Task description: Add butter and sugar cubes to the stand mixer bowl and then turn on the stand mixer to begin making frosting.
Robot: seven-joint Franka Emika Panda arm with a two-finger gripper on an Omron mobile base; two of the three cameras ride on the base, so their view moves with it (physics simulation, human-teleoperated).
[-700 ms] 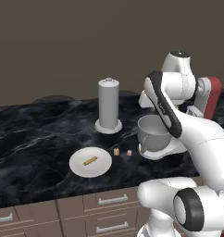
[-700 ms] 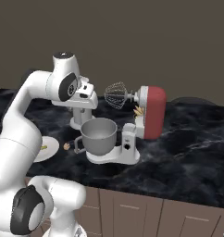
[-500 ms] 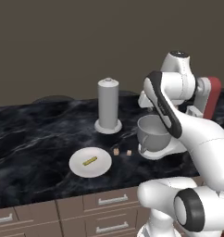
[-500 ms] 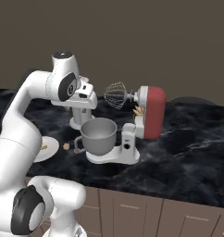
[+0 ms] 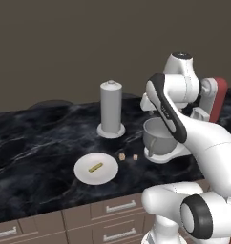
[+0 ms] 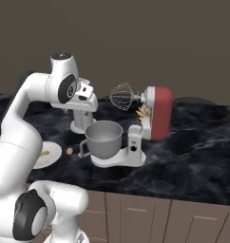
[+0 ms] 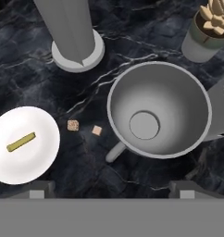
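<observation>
One thin yellow butter stick [image 7: 21, 142] lies on the round white plate [image 7: 35, 162], two tiny tan sugar cubes [image 7: 73, 125] sit on the black marble desk [image 7: 21, 74] beside the empty deep grey metal bowl [image 7: 159, 109], and the fingers [image 7: 37, 190] spread wide, gripping nothing.

In the left base view, the stand mixer [image 5: 214, 99] is largely hidden behind the arm. In the hand view, the potted plant [image 7: 210, 28] is cut off by the edge, and the grey cylinder [image 7: 70, 28] is cropped at the top.
</observation>
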